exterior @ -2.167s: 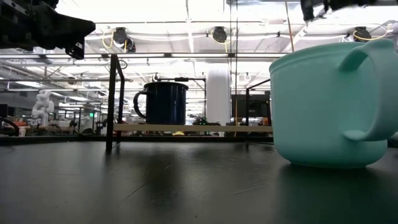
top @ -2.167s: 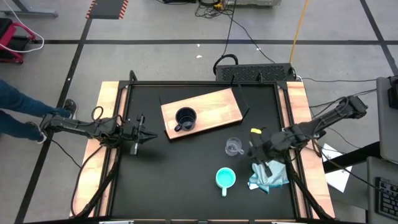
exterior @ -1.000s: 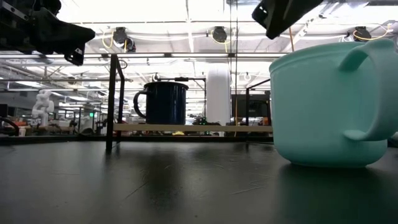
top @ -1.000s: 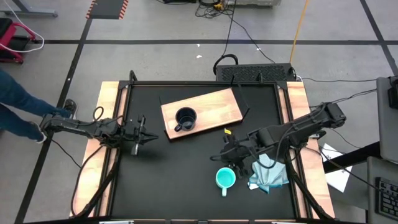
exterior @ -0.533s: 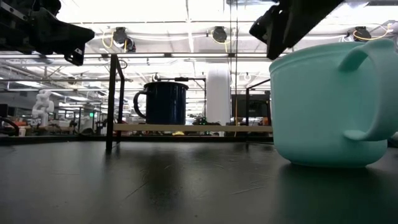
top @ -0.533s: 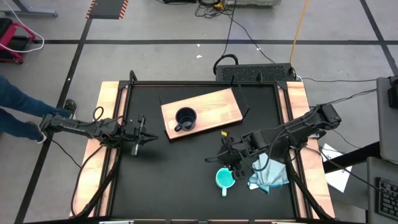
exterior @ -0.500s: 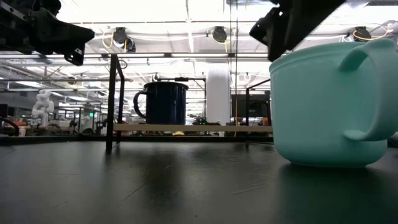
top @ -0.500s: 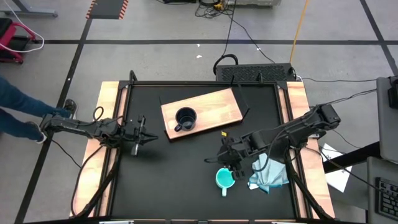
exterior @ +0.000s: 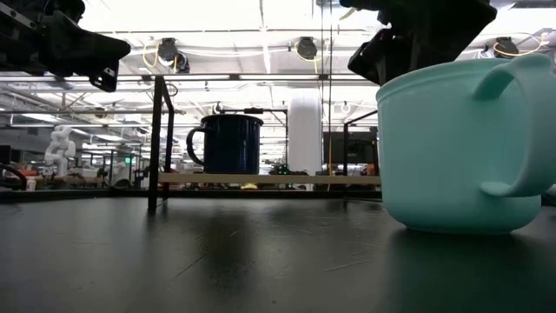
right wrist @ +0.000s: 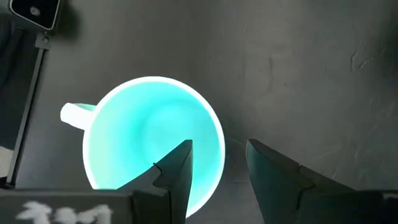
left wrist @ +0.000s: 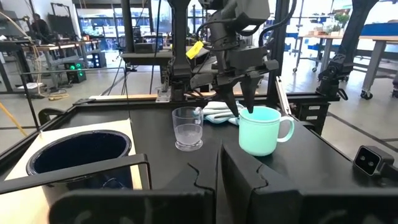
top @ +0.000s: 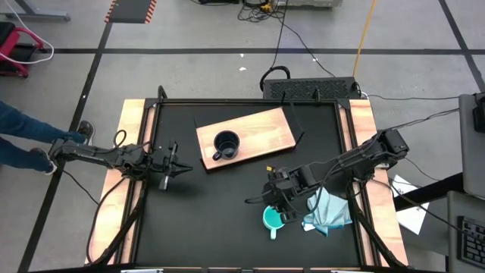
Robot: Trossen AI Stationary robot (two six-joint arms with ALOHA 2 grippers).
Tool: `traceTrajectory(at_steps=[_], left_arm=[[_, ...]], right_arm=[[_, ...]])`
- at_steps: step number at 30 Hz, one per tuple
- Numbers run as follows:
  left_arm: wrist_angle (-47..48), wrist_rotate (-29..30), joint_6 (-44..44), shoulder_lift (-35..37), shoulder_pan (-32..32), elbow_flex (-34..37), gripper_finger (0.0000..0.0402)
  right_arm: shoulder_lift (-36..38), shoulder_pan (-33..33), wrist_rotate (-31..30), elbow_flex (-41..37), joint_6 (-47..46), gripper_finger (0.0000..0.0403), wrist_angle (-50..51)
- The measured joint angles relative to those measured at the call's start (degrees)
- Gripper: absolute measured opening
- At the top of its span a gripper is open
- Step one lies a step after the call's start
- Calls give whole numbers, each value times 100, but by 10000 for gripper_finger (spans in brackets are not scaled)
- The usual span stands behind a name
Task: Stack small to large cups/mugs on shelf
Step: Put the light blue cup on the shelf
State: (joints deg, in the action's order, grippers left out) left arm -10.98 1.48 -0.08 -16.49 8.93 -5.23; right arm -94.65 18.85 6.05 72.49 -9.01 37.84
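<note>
The turquoise mug (top: 273,219) stands on its base on the black table near the front right, handle toward the near edge. My right gripper (right wrist: 217,165) hangs open just above it, pointing down. One finger (right wrist: 177,167) is over the mug's hollow and the other (right wrist: 273,171) outside its wall; no touch shows. The clear glass cup (left wrist: 188,128) stands upright beside the mug, hidden under the right arm in the high view. The black mug (top: 226,144) stands on the wooden shelf (top: 261,127). My left gripper (top: 176,161) waits shut at the table's left.
A light-blue cloth (top: 330,209) lies crumpled on the table to the right of the turquoise mug. The shelf's right half is bare wood. A person's legs (top: 23,140) show beyond the table's left edge.
My right gripper has moved toward the table's near-left and gone down over the turquoise mug, staying open. The mug has not moved.
</note>
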Motion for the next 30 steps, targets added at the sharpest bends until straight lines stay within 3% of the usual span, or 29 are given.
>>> traceTrajectory(at_steps=[23, 30], left_arm=[[9, -2, 2, 0, 1, 0, 24], [9, -2, 2, 0, 1, 0, 24]], right_arm=[[0, 0, 15, -422, -36, 144, -234], [0, 0, 13, -498, 113, 103, -303]])
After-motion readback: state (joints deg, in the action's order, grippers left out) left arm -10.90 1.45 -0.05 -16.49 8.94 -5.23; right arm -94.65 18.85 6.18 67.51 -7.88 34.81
